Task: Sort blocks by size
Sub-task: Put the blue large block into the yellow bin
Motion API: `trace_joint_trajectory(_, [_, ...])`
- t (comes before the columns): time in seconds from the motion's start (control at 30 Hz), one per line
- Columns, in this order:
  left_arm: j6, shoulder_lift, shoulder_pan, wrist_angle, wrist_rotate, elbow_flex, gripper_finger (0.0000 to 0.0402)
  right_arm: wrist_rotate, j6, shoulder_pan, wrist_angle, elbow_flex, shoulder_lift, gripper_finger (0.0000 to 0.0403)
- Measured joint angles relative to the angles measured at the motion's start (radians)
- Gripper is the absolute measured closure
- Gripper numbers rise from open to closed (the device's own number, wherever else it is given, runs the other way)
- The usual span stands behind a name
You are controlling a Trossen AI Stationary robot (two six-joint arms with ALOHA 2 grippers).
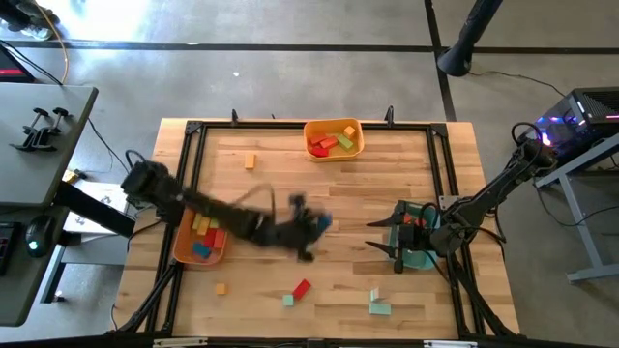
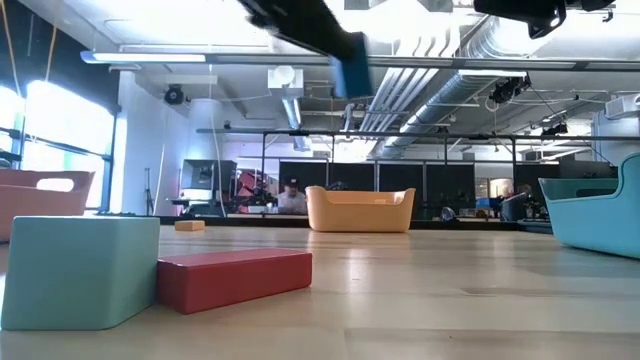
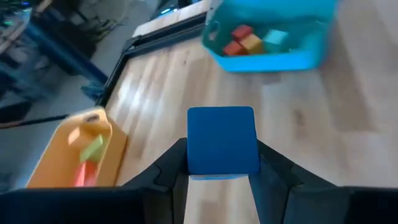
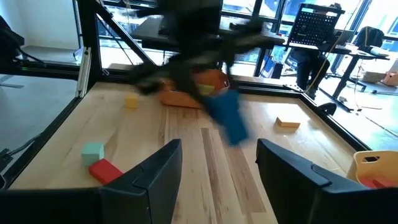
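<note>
The left arm is smearing into blur beside the orange tray, partly hiding its blocks; the blue block is blurring too.

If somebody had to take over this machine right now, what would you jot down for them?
Left gripper: shut on a blue block, lifted over mid-table.
Right gripper: open, empty, waiting above the teal tray.
Done: blocks already lie in the teal tray, the yellow tray and the orange tray.
Left: the blue block needs a tray; loose blocks remain, including a red block.
</note>
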Motion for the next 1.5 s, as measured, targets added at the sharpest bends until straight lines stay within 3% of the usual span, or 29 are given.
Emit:
trace_joint_trajectory(0.1, [0.09, 0.015, 0.188, 0.031, 0.204, 0.041, 0.029, 0.0, -0.001, 0.0, 0.0, 0.0, 0.0, 0.0201])
trace_joint_trajectory(0.2, [0.13, 0.039, 0.365, -0.01, 0.256, 0.1, 0.0291, 0.0, -0.001, 0.0, -0.008, 0.0, 0.0, 0.0201])
trace_joint_trajectory(0.3, [0.13, 0.076, 0.526, -0.085, 0.381, 0.189, 0.0291, 0.002, 0.0, 0.0, -0.013, 0.0, 0.0, 0.0201])
trace_joint_trajectory(0.4, [0.131, 0.151, 0.627, -0.234, 0.47, 0.321, 0.0291, 0.004, -0.001, -0.007, -0.015, 0.0, 0.0, 0.0201])
trace_joint_trajectory(0.53, [0.227, 0.309, 0.662, -0.517, 0.4, 0.562, 0.0291, 0.004, 0.001, -0.031, -0.021, 0.0, 0.0, 0.0201])
trace_joint_trajectory(0.67, [0.227, 0.465, 0.704, -0.749, 0.399, 0.807, 0.0291, -0.007, 0.021, -0.057, -0.026, 0.0, 0.0, 0.0201])
trace_joint_trajectory(0.8, [0.227, 0.583, 0.742, -0.894, 0.396, 0.955, 0.0291, -0.036, 0.051, -0.067, -0.039, 0.0, 0.0, 0.0201])
trace_joint_trajectory(1.3, [0.261, 0.662, 0.778, -0.921, 0.405, 0.983, 0.028, -0.069, 0.087, -0.065, -0.087, 0.0, 0.0, 0.0201])
trace_joint_trajectory(1.5, [0.256, 0.662, 0.777, -0.917, 0.482, 0.983, 0.0234, -0.073, 0.094, -0.065, -0.087, 0.0, 0.0, 0.0201])
